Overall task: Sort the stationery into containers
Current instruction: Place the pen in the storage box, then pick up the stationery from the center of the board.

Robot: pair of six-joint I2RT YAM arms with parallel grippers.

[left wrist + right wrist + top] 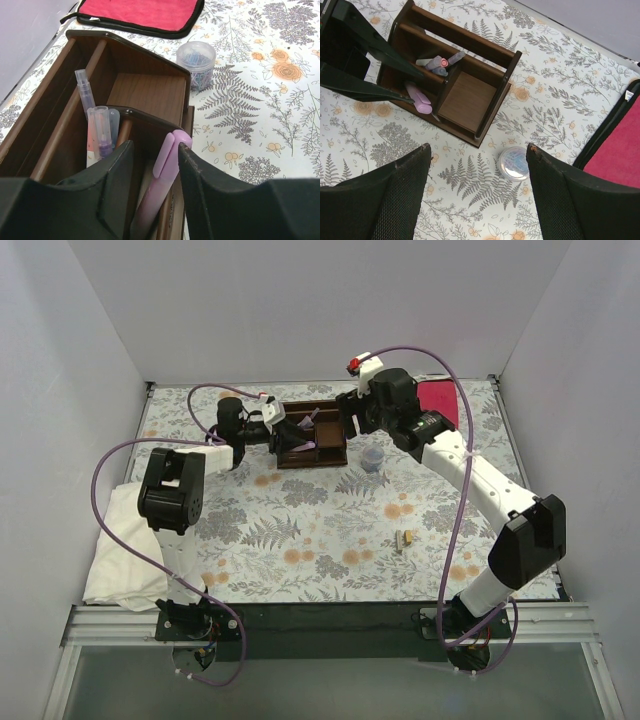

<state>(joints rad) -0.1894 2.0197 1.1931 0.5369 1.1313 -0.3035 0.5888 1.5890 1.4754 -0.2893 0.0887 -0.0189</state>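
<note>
Left hand [155,147]: fingers parted, straddling the fat pink marker [159,192], which stands in a front compartment of the organiser [145,95]. The right-side finger [210,185] looks to be touching the cap; the other stands off it.

Risk: if you lift out at a slant, that finger may drag the marker up or rock the organiser. The thin pens [100,130] lean in the next slot, close enough to catch.

Round cup [513,163]: on the bench [300,530] just beside the organiser's corner, below and between the right hand's fingers.

Right hand [479,148]: wide open, empty, hovering.

Risk: the cup is round and smooth, so an off-centre pinch may squirt it away.

Small block [406,538]: well apart, nearer you.
</note>
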